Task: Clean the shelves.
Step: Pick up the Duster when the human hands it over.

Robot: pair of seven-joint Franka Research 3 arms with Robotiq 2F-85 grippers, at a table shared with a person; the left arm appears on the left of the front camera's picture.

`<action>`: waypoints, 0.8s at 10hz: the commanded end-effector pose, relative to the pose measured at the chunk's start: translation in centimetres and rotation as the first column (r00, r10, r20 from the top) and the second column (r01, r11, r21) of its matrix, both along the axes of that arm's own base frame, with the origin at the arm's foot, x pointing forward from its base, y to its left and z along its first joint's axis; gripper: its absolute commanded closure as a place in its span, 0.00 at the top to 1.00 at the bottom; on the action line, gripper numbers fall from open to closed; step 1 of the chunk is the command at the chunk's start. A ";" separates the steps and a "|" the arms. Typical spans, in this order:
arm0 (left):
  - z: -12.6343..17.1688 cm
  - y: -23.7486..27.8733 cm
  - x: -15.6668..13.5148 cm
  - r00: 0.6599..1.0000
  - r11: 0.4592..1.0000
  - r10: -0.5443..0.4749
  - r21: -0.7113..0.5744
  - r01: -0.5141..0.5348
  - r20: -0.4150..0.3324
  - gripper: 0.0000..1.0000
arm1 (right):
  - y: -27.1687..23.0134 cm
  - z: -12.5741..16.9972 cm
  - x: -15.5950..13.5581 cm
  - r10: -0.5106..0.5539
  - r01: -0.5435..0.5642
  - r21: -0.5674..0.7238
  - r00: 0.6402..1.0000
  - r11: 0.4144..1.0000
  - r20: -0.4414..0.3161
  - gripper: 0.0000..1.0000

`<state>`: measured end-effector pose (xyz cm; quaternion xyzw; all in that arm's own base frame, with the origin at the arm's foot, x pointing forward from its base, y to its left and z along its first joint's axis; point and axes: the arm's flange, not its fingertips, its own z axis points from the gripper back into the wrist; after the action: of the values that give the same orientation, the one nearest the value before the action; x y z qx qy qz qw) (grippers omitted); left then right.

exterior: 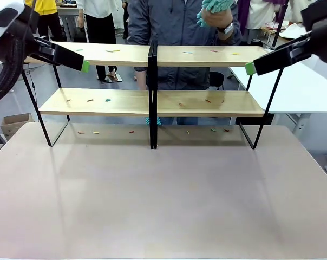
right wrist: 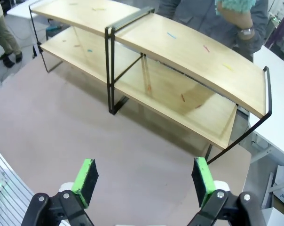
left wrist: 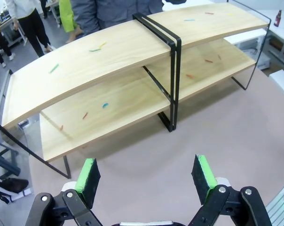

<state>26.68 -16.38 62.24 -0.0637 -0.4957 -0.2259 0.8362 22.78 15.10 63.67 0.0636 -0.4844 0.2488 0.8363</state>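
Wood of a pale colour, in a thin black metal frame, makes the shelves [exterior: 125, 102], and I see them standing on the far half of the beige-pink counter [exterior: 163, 195], two tiers high, with the two sections joined at a black post in the middle. They take nearly the whole width of the counter. Behind them, at the far side, stands a person in a grey jacket; the person's hand [exterior: 216, 17] is raised above the right section and holds a fluffy teal cloth [exterior: 213, 5], clear of the upper board. Small coloured scraps [exterior: 113, 51] lie spread on the upper board, on the lower board and also on the counter under the shelves. My left claw [left wrist: 145, 172] hangs in the air on my side of the shelves, near their left end and apart from them; its two green-padded fingers are spread wide and nothing is between them. My right claw [right wrist: 143, 174] hangs the same way near the right end, also apart from the frame, also spread wide and with nothing in it. From the front camera both claws are at about the height of the upper board, each one pointing inward toward the middle post. The near half of the counter, in front of the shelves, is bare.
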 end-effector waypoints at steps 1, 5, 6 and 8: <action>0.0 0.0 0.0 1.000 1.000 -0.004 -0.005 0.004 0.010 1.00 | -2.7 -11.4 -6.8 -0.023 0.021 0.060 1.000 0.998 0.022 1.00; 0.0 0.0 0.0 1.000 1.000 -0.004 -0.005 0.004 0.010 1.00 | -2.1 -10.8 -7.5 -0.060 0.064 0.120 0.997 0.991 -0.042 1.00; 0.0 0.0 0.0 1.000 1.000 -0.004 -0.005 0.004 0.010 1.00 | -2.0 -10.8 -7.6 -0.079 0.087 0.139 0.995 0.986 -0.061 1.00; 0.0 0.0 0.0 1.000 1.000 -0.004 -0.005 0.004 0.010 1.00 | -1.7 -11.2 -7.6 -0.119 0.142 0.157 0.982 0.977 -0.149 1.00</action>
<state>26.68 -16.38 62.26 -0.0637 -0.4958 -0.2259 0.8361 18.23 16.73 63.82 0.1102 -0.4546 0.1785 0.8656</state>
